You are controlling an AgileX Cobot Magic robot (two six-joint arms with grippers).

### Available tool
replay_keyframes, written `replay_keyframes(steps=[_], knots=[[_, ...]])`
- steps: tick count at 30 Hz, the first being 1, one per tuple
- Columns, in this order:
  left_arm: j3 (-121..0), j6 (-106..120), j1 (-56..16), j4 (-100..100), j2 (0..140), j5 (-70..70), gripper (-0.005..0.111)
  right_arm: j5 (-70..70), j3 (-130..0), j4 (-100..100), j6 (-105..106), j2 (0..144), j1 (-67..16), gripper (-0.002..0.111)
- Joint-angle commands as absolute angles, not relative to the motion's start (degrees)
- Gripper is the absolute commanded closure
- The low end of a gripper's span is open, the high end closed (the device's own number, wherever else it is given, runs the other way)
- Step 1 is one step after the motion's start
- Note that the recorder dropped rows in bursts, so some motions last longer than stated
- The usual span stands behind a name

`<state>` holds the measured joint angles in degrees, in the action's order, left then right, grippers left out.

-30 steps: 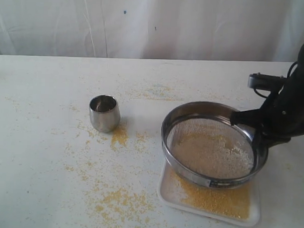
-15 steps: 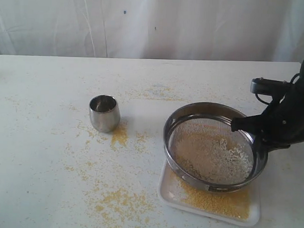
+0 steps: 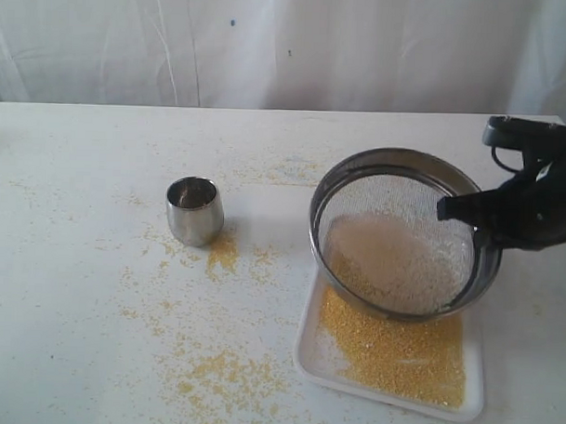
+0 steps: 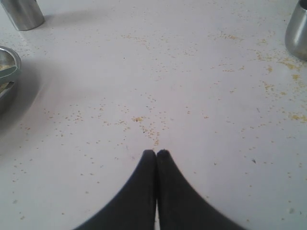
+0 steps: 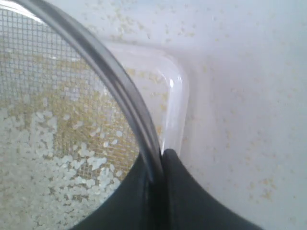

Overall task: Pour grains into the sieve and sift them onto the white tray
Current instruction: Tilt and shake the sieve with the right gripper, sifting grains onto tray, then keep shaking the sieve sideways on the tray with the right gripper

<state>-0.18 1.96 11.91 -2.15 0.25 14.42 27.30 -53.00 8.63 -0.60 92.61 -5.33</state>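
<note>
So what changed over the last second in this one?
The right hand, gripping the sieve by its rim throughout, lifted it and tipped it steeper, the far rim rising. The whitish grains gathered toward its low side, and more of the yellow grains on the white tray came into view beneath. The steel cup and the spilled grains beside it stayed put.

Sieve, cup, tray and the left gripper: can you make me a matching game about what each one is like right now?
Things: 1 sieve, 2 cup, 3 tray, 4 left gripper.
States: A shut, empty; B tilted up; C standing upright; D flat, yellow grains on it.
Pairs: 1-B, 2-C, 3-D, 4-A.
</note>
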Motion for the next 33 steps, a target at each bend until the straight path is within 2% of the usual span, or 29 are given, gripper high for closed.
replay_keyframes(steps=[1, 5, 7, 12, 17, 21, 26, 27, 30, 33], knots=[[0.00, 1.54, 11.90, -2.51, 0.00, 14.58, 0.107, 37.74, -62.79, 9.19, 0.00, 94.04, -5.15, 0.108], [0.00, 1.54, 11.90, -2.51, 0.00, 14.58, 0.107, 61.09, -69.29, 9.41, 0.57, 97.72, -5.15, 0.108], [0.00, 1.54, 11.90, -2.51, 0.00, 14.58, 0.107, 64.20, -69.04, 9.18, 2.05, 97.97, -5.15, 0.108], [0.00, 1.54, 11.90, -2.51, 0.00, 14.58, 0.107, 51.89, -68.91, 6.15, 2.18, 98.92, -5.15, 0.108], [0.00, 1.54, 11.90, -2.51, 0.00, 14.58, 0.107, 63.22, -67.92, 10.59, 0.79, 99.07, -5.15, 0.108], [0.00, 1.54, 11.90, -2.51, 0.00, 14.58, 0.107, 47.82, -67.91, 6.99, 5.48, 99.52, -4.94, 0.108], [0.00, 1.54, 11.90, -2.51, 0.00, 14.58, 0.107, 60.12, -67.16, 6.22, -2.75, 99.24, -5.07, 0.108], [0.00, 1.54, 11.90, -2.51, 0.00, 14.58, 0.107, 59.53, -66.56, 6.22, -1.98, 99.24, -5.07, 0.108], [0.00, 1.54, 11.90, -2.51, 0.00, 14.58, 0.107, 46.48, -66.09, 2.59, 0.00, 100.02, -5.07, 0.108], [0.00, 1.54, 11.90, -2.51, 0.00, 14.58, 0.107, 50.49, -66.19, 1.90, -3.11, 99.93, -5.07, 0.108]])
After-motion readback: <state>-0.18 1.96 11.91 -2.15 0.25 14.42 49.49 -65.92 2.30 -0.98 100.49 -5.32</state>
